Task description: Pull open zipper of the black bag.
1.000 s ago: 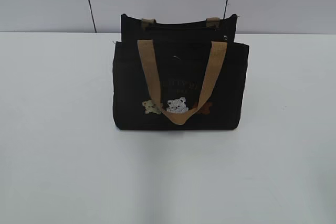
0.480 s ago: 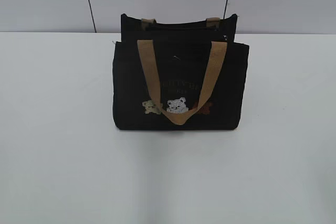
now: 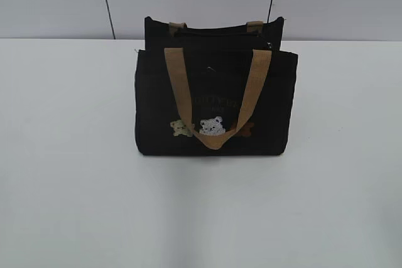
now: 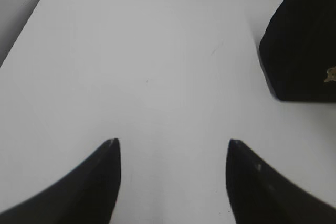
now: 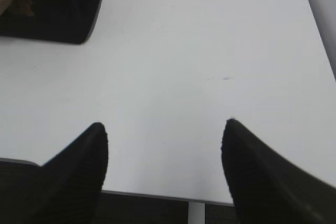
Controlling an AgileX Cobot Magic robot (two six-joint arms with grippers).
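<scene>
While both end effectors gape, black bag well ahead, untouched.

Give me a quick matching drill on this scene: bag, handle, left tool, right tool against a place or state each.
Things:
1 bag
2 handle
3 left tool
4 right tool

States:
A tan, draped down the front of the bag
B open, over the table's near edge
C black, standing on the white table
D open, bag at the view's right edge

Pairs: 1-C, 2-A, 3-D, 4-B
</scene>
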